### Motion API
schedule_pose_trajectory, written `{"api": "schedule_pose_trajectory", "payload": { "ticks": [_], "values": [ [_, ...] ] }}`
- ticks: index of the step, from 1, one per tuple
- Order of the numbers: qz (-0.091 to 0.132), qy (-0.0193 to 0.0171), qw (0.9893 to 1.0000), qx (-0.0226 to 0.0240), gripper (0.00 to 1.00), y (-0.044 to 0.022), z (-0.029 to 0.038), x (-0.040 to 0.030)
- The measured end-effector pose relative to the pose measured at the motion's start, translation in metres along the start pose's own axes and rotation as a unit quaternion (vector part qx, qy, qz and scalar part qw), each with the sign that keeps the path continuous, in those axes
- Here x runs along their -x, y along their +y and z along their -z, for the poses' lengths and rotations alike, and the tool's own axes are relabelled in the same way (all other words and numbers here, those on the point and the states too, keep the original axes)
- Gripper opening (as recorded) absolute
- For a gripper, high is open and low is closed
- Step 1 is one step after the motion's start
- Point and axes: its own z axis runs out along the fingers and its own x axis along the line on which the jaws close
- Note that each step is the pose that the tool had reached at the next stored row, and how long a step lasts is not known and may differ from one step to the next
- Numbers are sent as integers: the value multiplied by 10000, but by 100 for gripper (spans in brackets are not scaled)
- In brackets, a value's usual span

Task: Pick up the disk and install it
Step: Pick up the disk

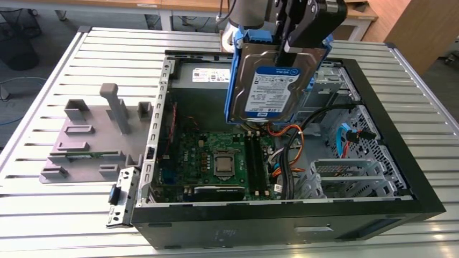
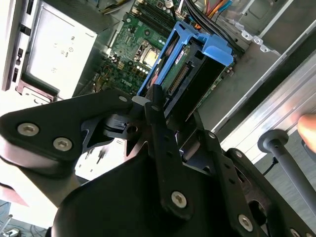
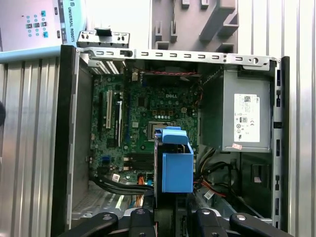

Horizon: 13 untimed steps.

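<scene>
In the exterior view the arm reaches down from above the open computer case (image 1: 287, 228), the gripper (image 1: 301, 45) pointing nearly straight down into the case. The gripper is clamped on the disk (image 1: 276, 88) at its upper end. The disk hangs upright with its label outward, above the case's middle. Its lower edge is over the motherboard (image 1: 215, 156) and close above the orange and black cables (image 1: 291, 145), apart from all four case walls.

In the second wrist view the gripper (image 2: 165, 101) is closed narrowly on the disk (image 2: 197, 69), one black finger (image 2: 157, 106) pressed along the blue bracket. Beyond the disk lie the motherboard (image 2: 136, 54) and the case's metal floor.

In the first wrist view the gripper (image 3: 170, 217) holds the disk (image 3: 175, 165) end-on over the case interior. The disk sits between the case's dark side wall (image 3: 64, 148) and the grey power supply (image 3: 244, 118), with room on either side.
</scene>
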Motion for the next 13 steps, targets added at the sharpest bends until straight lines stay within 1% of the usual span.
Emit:
{"api": "schedule_pose_trajectory", "payload": {
  "ticks": [13],
  "values": [
    [0,1,10000,0,35,4,9,-244]
  ]
}}
